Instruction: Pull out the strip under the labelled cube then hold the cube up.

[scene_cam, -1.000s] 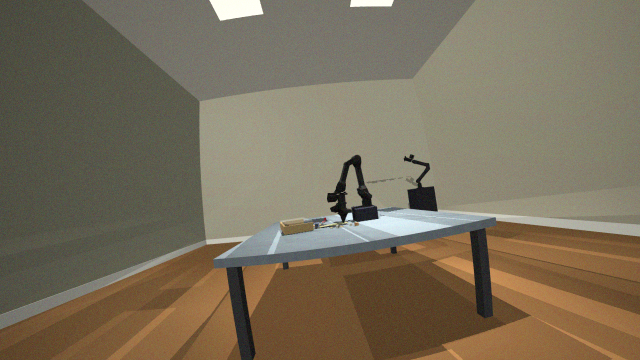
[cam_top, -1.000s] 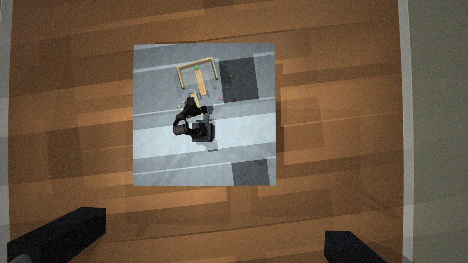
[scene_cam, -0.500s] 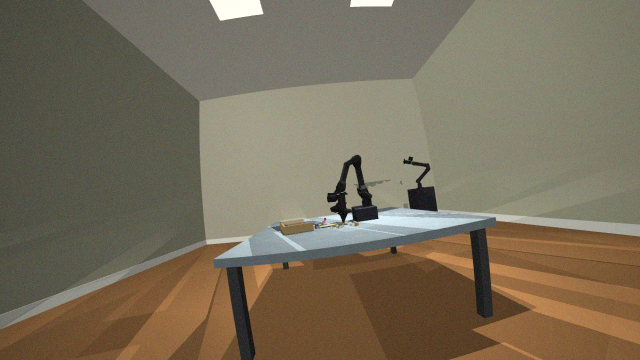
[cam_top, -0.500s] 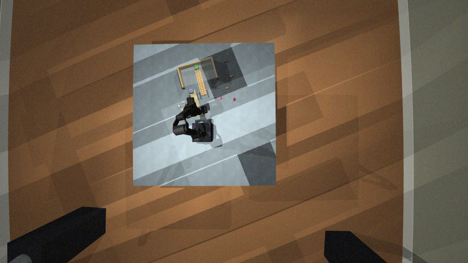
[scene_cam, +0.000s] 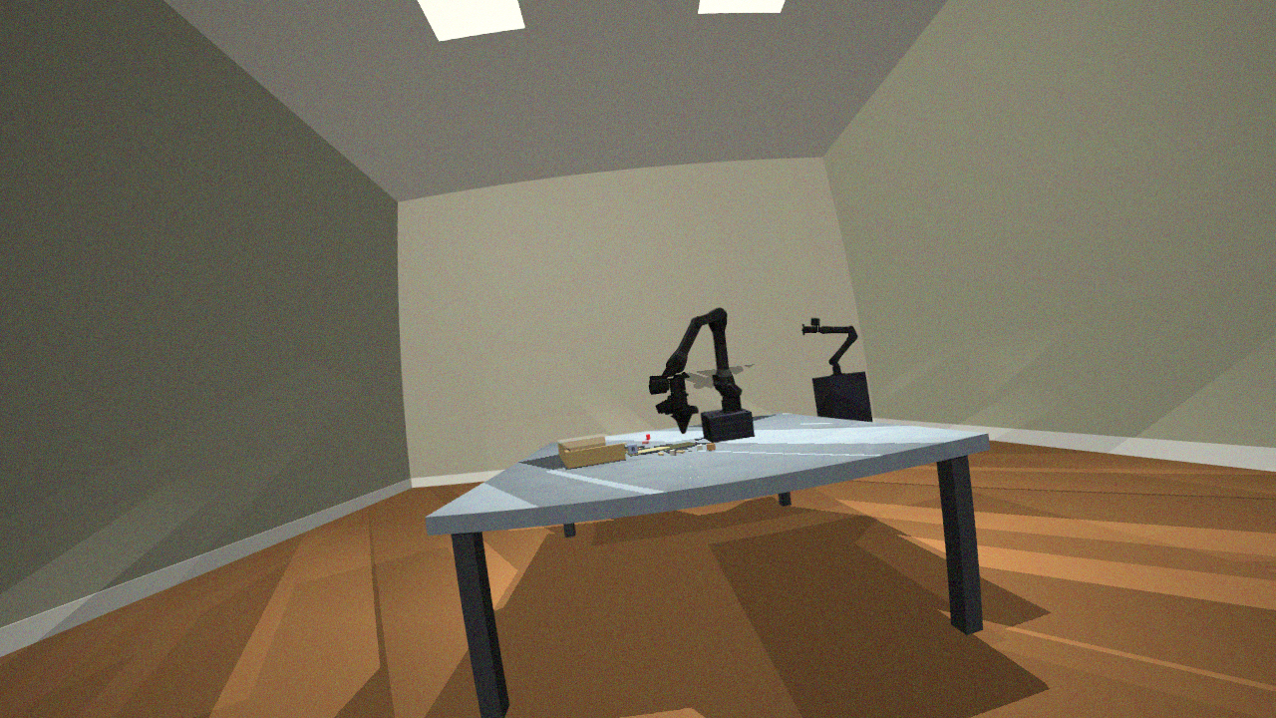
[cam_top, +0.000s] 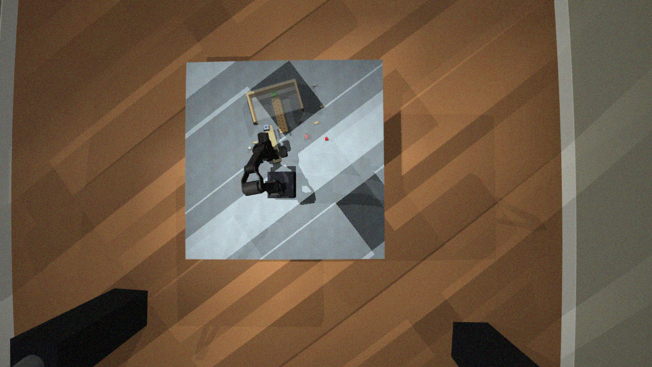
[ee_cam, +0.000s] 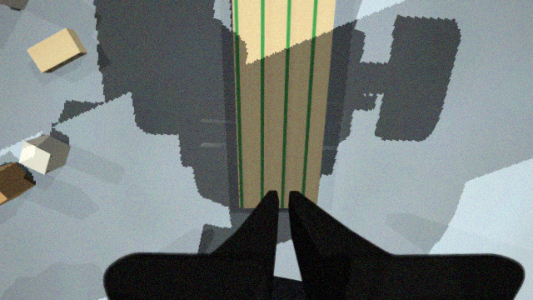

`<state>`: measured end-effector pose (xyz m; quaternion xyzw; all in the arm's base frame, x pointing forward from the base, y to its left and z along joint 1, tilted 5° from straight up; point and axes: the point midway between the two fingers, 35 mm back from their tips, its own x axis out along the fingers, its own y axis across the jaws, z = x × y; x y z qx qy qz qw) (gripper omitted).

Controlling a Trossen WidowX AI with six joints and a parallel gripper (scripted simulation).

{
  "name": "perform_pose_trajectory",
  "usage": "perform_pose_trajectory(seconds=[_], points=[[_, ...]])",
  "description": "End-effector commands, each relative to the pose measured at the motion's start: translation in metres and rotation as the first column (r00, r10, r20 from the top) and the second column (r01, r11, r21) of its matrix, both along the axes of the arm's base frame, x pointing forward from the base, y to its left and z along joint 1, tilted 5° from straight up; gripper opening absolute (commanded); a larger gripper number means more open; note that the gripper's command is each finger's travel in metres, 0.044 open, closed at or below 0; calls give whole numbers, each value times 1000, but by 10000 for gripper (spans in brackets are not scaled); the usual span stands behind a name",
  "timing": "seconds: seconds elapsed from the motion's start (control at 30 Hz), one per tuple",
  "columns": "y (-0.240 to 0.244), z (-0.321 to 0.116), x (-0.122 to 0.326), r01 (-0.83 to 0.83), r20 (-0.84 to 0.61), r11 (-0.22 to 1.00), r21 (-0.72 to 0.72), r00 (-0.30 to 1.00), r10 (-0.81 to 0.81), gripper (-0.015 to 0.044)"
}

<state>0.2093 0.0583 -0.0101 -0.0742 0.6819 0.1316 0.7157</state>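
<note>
A tan strip with green lengthwise lines (ee_cam: 283, 125) (cam_top: 273, 135) lies flat on the grey table (cam_top: 218, 218), and its near end is just ahead of my fingertips. My gripper (ee_cam: 282, 198) (scene_cam: 682, 427) hangs a little above the table over that end. The fingers are almost together with a thin gap and nothing between them. The small blue labelled cube (cam_top: 265, 126) sits by the strip's far end, near the open side of the wooden tray (cam_top: 249, 104). It is too small to tell whether it rests on the strip. A second, dotted strip (cam_top: 279, 113) runs into the tray, where a green cube (cam_top: 273, 94) sits.
Loose small blocks lie left of the strip in the wrist view: a tan block (ee_cam: 56, 49), a white cube (ee_cam: 35, 158) and a brown block (ee_cam: 10, 183). A pink piece (cam_top: 306, 135) and a red piece (cam_top: 326, 138) lie to the right. The arm's base (cam_top: 281, 181) stands behind.
</note>
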Motion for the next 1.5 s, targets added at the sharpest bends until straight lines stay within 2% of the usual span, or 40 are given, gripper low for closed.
perform_pose_trajectory(seconds=[0.0,0.43,1.47], points=[[5,3,13,111,-13,994,0,994,-111,105],[20,12,60,146,-12,989,3,989,-146,440],[58,37,174,146,-2,989,8,989,-146,440]])
